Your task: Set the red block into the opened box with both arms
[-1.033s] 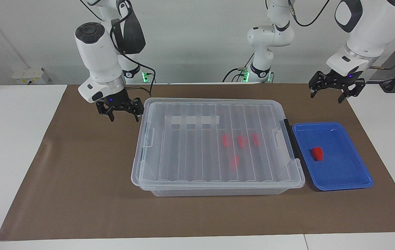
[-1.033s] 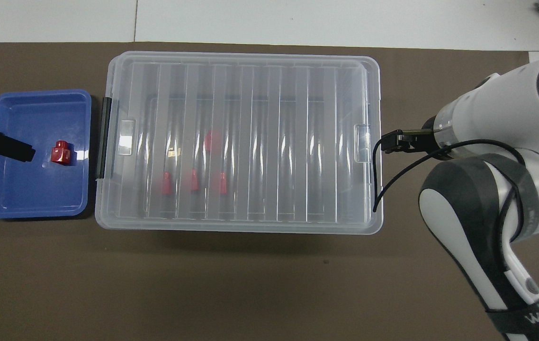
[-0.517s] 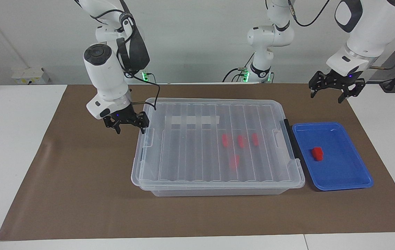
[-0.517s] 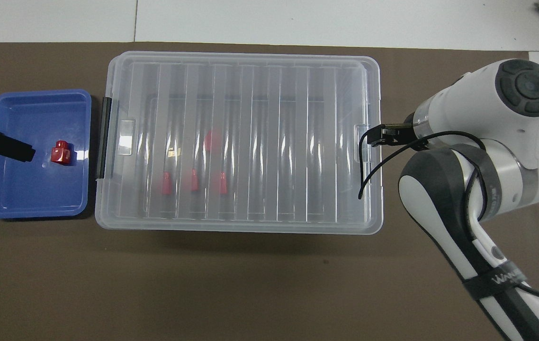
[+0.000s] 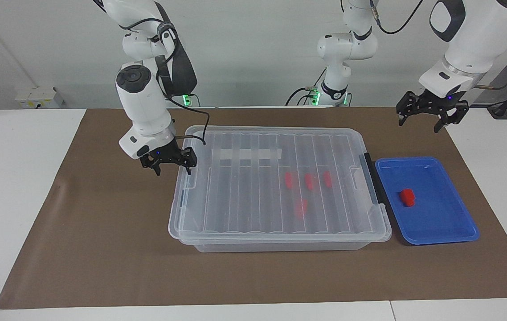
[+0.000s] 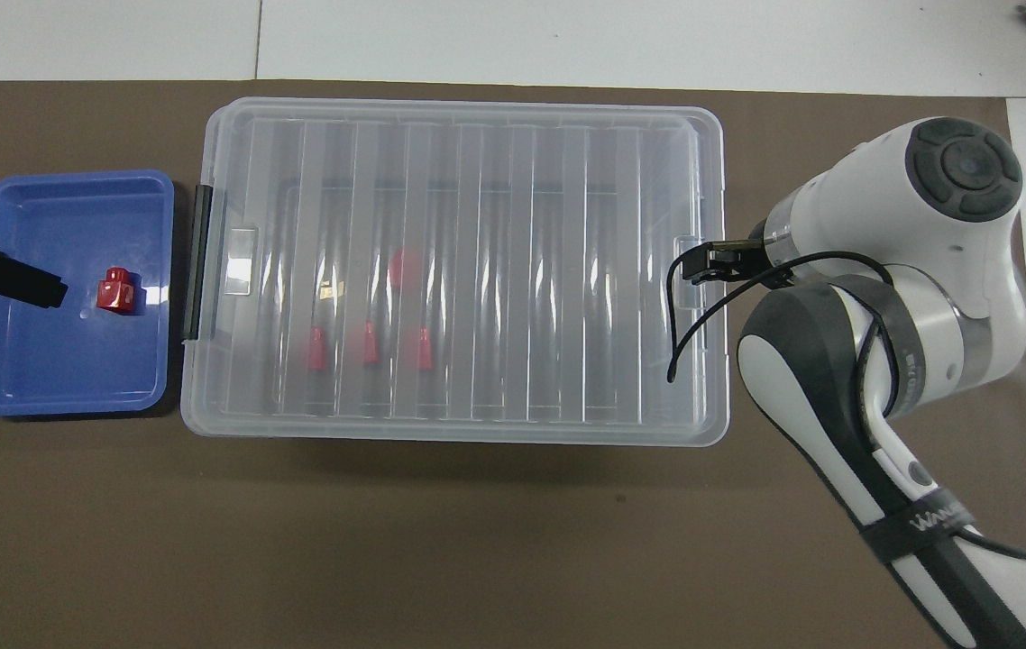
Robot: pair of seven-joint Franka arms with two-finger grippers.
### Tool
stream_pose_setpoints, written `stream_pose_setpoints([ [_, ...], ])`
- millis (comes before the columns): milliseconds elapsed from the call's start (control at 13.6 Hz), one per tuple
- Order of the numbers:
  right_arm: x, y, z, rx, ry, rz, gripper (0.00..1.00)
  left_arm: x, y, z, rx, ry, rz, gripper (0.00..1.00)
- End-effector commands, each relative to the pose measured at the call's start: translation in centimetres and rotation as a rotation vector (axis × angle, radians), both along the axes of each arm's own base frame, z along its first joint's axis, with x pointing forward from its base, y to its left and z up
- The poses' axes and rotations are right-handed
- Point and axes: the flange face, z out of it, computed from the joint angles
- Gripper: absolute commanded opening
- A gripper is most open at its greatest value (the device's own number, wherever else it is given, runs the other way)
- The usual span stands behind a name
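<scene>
The red block (image 5: pixel 407 197) lies in the blue tray (image 5: pixel 454 232) beside the shut box (image 5: pixel 280 232); opening comes first, so the right gripper (image 5: pixel 171 164), jaws wide, must catch its end while the left gripper (image 5: pixel 429 113), jaws wide, waits above the counter.

Clear glossy plastic box (image 5: pixel 280 187) (ribbed lid), matt brown paper mat (image 5: pixel 102 232)

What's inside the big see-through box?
Through the closed ribbed lid of the box, four small red blocks show, blurred. Their exact shapes cannot be made out.
</scene>
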Motion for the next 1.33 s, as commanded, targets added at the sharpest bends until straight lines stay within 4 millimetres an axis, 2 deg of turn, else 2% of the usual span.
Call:
stream_pose_setpoints([
  [0, 0.1, -0.1, -0.7, -0.013, -0.006, -0.012, 1.0, -0.7, 0.3, 0.1, 0.013, -0.009, 0.001, 1.0],
  [295, 0.2, -1.1, -1.0, -0.02, 0.004, -0.011, 1.0, -1.5, 0.9, 0.6, 0.013, 0.011, 0.016, 1.0],
  [443, 0.5, -2.6, -1.1, -0.028, 0.009, -0.013, 1.0, -1.7, 1.4, 0.6, 0.014, 0.021, 0.024, 1.0],
  [517, 0.6, -3.2, -1.1, -0.031, 0.01, -0.001, 1.0, -1.9, 2.6, 0.7, 0.014, 0.029, 0.052, 1.0],
  [812, 1.0, -6.3, -1.3, -0.046, 0.019, 0.046, 1.0, -1.1, 3.9, -1.6, 0.033, -0.132, 0.106, 1.0],
  [959, 1.2, -7.6, -1.3, -0.052, 0.022, 0.074, 1.0, 0.6, 5.4, -2.4, 0.032, -0.195, 0.127, 1.0],
  [1107, 1.3, -9.4, -1.3, -0.057, 0.031, 0.094, 1.0, 3.7, 4.6, -2.5, 0.032, -0.18, 0.114, 1.0],
  [1255, 1.3, -11.1, -1.3, -0.06, 0.041, 0.11, 1.0, 6.0, 4.6, -3.1, 0.006, -0.109, 0.125, 1.0],
])
